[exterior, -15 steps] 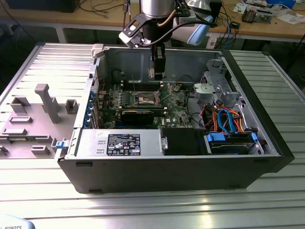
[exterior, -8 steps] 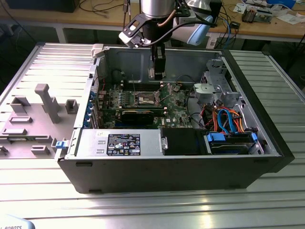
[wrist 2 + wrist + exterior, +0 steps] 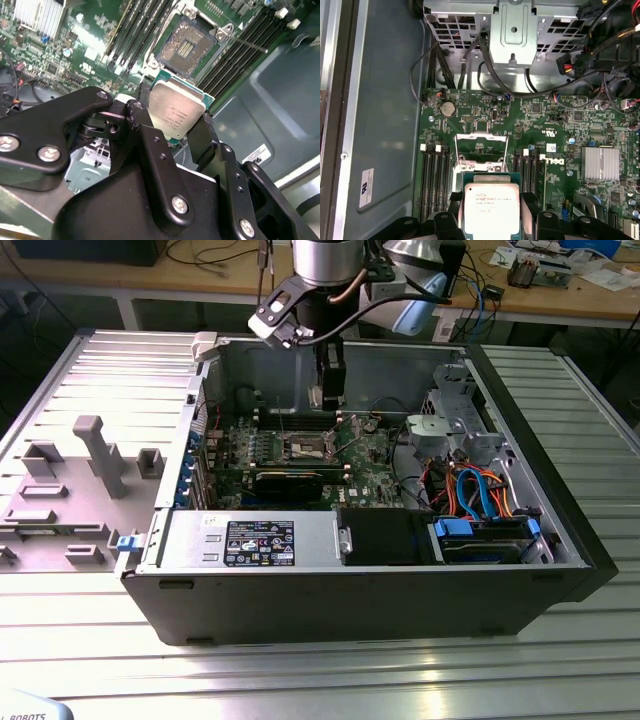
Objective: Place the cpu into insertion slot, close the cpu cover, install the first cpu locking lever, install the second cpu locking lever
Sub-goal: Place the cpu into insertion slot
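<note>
The cpu (image 3: 177, 112) is clamped by two opposite edges between the black fingers (image 3: 200, 137) of the gripper (image 3: 328, 395). It hangs above the green board, close beside the insertion slot (image 3: 187, 47) but not in it. The slot's dark centre lies uncovered, with long memory slots (image 3: 125, 30) flanking it on both sides.

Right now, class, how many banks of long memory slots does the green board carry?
2: one bank beside the insertion slot, the other bank on its opposite side. The held cpu may hide their ends.
</note>
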Available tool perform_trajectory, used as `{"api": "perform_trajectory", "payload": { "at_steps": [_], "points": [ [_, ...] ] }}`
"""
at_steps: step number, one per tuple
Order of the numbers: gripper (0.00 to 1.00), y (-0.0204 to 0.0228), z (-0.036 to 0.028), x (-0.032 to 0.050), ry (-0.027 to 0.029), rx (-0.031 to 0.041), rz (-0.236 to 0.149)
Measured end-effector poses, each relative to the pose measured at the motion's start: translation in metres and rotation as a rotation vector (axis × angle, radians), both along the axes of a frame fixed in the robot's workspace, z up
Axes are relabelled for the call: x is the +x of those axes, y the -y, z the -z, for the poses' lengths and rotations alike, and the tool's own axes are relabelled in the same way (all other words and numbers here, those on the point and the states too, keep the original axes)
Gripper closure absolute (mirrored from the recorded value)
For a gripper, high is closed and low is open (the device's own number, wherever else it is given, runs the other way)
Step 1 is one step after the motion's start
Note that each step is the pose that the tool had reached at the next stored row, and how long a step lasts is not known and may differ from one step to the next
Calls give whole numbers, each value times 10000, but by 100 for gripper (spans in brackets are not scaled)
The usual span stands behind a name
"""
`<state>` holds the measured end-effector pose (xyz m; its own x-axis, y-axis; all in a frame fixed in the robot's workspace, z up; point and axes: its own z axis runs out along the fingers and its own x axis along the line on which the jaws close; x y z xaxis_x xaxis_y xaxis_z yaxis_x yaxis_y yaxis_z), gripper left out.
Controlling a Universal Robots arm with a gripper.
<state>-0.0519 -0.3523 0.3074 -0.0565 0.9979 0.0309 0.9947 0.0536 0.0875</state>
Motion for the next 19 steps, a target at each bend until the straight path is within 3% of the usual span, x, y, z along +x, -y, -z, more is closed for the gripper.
{"api": "perform_trajectory", "payload": {
  "at_steps": [12,19],
  "points": [
    [46,-6,244,-53,0,1,206],
    [46,-9,286,-61,-1,0,226]
  ]
}}
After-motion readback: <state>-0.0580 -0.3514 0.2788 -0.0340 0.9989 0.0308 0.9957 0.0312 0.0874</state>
